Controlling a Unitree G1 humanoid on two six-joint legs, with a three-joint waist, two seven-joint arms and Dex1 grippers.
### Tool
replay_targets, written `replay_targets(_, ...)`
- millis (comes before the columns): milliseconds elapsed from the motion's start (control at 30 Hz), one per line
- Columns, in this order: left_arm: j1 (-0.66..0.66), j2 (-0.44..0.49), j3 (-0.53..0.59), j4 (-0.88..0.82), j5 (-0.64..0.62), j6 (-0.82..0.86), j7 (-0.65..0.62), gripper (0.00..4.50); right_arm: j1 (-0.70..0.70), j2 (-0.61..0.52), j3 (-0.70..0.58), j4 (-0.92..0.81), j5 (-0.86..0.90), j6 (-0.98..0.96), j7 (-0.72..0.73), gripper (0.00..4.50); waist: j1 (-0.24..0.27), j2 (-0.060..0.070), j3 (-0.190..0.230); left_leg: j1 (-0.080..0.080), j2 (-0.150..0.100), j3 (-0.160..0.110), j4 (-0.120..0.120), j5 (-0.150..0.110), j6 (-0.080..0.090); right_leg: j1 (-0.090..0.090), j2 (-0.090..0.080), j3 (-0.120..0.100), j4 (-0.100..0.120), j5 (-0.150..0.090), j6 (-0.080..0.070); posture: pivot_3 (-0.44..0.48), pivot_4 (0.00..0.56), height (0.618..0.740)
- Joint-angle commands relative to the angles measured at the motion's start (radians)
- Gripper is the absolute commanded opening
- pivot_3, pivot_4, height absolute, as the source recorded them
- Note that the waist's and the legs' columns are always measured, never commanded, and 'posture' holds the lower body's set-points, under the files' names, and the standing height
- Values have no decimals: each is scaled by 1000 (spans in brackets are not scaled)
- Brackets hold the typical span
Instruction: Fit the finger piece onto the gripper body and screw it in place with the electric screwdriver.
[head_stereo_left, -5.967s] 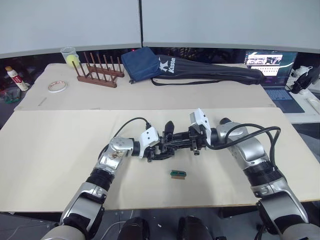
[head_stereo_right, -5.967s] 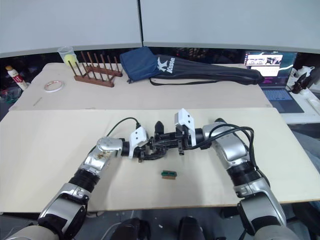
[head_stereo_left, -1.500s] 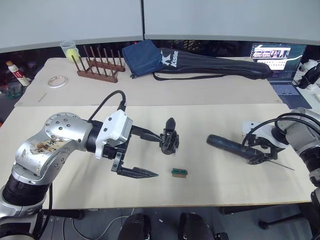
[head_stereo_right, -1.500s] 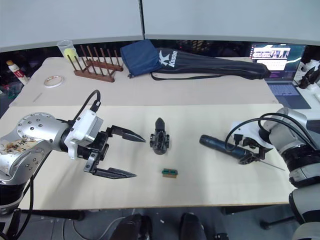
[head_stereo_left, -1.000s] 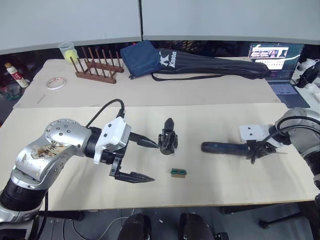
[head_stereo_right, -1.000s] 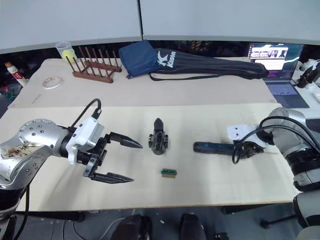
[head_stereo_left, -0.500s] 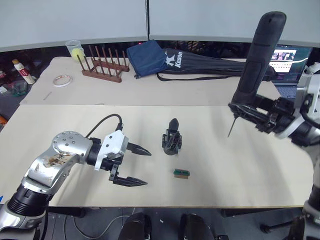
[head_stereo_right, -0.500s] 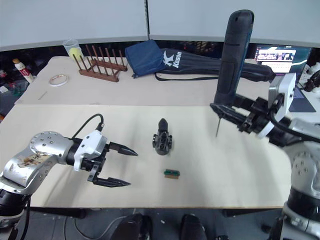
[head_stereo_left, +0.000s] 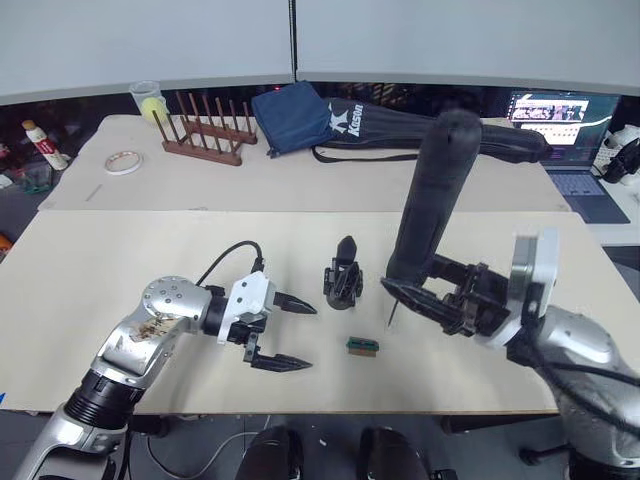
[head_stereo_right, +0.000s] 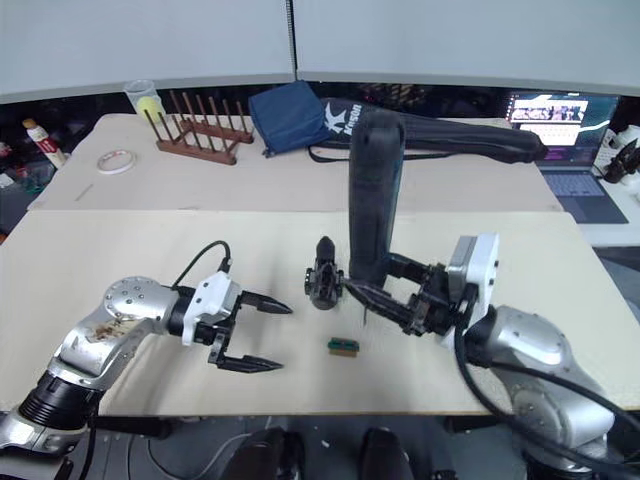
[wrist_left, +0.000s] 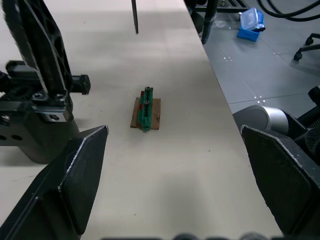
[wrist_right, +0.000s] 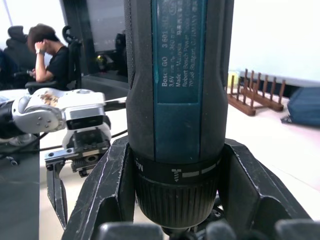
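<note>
The thick black electric screwdriver with a blue panel (wrist_right: 178, 75) has small print on that panel. It reads "Bosch GO", "3 601", "3.6V", "Robert Bosch Power Tools" and "Stuttgart". The long black fabric bag (head_stereo_left: 440, 135) at the far edge of the bench has white letters, too small to read for sure.

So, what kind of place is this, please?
Probably a robotics lab or office workspace. A laptop with its screen on stands at the far right of the back table, a person sits at a desk in the right wrist view, and an office chair stands on the grey floor.
</note>
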Motion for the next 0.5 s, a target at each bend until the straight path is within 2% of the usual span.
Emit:
replay_targets(33,4,-13,-11,32,33,-75,-11,4500,1,22,15,8,-54,-135,0,1899,0,0,0,0,0,0,0,0,0,0,0,0,0,0,0,0,150,740)
replay_targets(267,18,-38,-31,64,62,-124,-15,4500,16,19,33,29,-57,-158,-21,1899,0,0,0,0,1,0,0,0,0,0,0,0,0,0,0,0,150,740)
replay_targets(500,-29,-67,-47,95,54,-88,-24,4500,34,17,60,31,-42,-148,-28,1899,0,0,0,0,1,-1,0,0,0,0,0,0,0,0,0,0,150,740)
